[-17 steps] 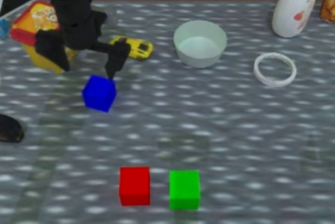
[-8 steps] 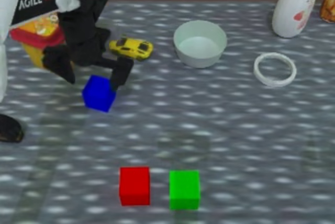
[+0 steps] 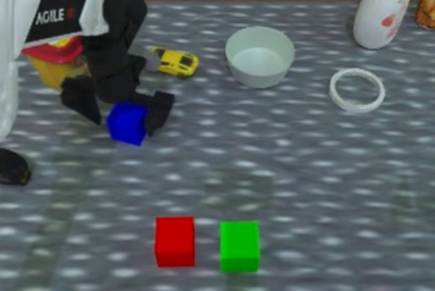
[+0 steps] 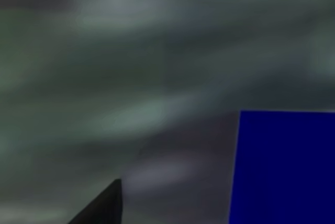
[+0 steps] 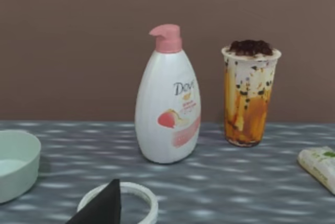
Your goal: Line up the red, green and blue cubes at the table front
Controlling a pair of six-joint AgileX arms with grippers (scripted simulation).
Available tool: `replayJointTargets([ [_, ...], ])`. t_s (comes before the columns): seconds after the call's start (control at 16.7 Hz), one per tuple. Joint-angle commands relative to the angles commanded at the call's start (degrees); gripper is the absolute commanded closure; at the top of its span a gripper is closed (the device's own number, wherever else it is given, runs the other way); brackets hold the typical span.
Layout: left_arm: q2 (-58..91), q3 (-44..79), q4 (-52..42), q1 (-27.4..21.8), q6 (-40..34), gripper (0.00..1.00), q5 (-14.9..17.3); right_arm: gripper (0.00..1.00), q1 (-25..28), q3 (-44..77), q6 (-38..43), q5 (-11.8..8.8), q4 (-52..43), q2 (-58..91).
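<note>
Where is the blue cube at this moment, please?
In the top view the blue cube sits left of centre on the table, between the left gripper's open fingers, near the yellow toy car.

Three cubes (image 3: pixel 175 240), one bowl (image 3: pixel 259 56), one ring (image 3: pixel 357 90).

The flecked grey tabletop (image 3: pixel 306 168) is carrying my red cube (image 3: pixel 175 241) and green cube (image 3: pixel 239 245) side by side at its front, the blue cube (image 3: pixel 127 123) farther back left, plus a pale bowl (image 3: pixel 259 56), yellow toy car (image 3: pixel 175 62) and white ring (image 3: pixel 357 90).
</note>
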Motion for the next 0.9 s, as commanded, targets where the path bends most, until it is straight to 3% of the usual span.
replayJointTargets([
  [0.72,0.0,0.0,0.0,0.0,0.0,0.98,0.0,0.0,0.0,0.0,0.0,0.0,0.0,0.0],
  [0.9,0.0,0.0,0.0,0.0,0.0,1.0,0.0,0.0,0.0,0.0,0.0,0.0,0.0,0.0],
])
